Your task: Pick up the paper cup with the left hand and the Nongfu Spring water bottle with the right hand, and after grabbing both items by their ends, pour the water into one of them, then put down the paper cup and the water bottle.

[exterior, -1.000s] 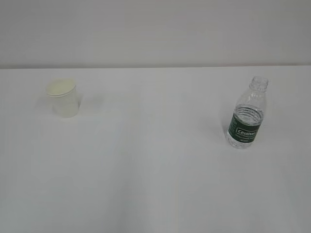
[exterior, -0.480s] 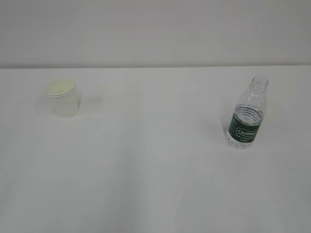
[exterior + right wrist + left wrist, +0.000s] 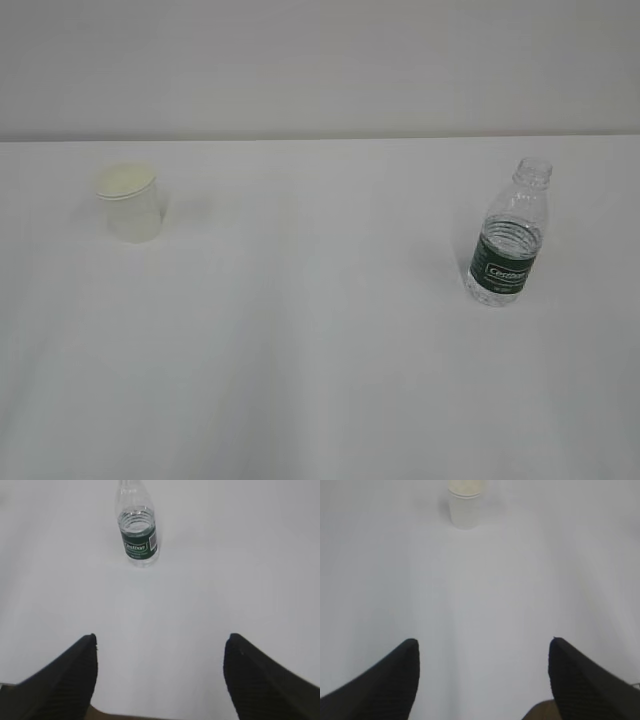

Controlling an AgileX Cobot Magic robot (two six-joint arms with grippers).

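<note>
Left wrist view: left hand [image 3: 482, 652] wide open, nothing held; both black fingertips [image 3: 405, 655] low in frame, spread apart over bare white tabletop [image 3: 485, 595]. Paper cup [image 3: 465, 505] stands upright straight ahead, at top edge of view, well apart from the fingertips; rim partly cut off by frame. No contact.

Right wrist view: right hand [image 3: 159, 647] likewise wide open, empty; fingertips [image 3: 87, 652] at bottom of frame over tabletop. Nongfu Spring water bottle [image 3: 138, 530] upright ahead, slightly left of ctr, well apart from hand. No cap; dark green label w/ white lettering faces cam. Water [image 3: 136, 527] surface visible as a ring just above the label.

Exterior view: neither arm in frame. Cup [image 3: 130, 203] on left side of tabletop, upright, cream inside showing. Bottle [image 3: 510, 235] on right side, upright, open neck. The two items well apart, both toward the far half of the surface, plain pale wall [image 3: 320, 65] behind.
</note>
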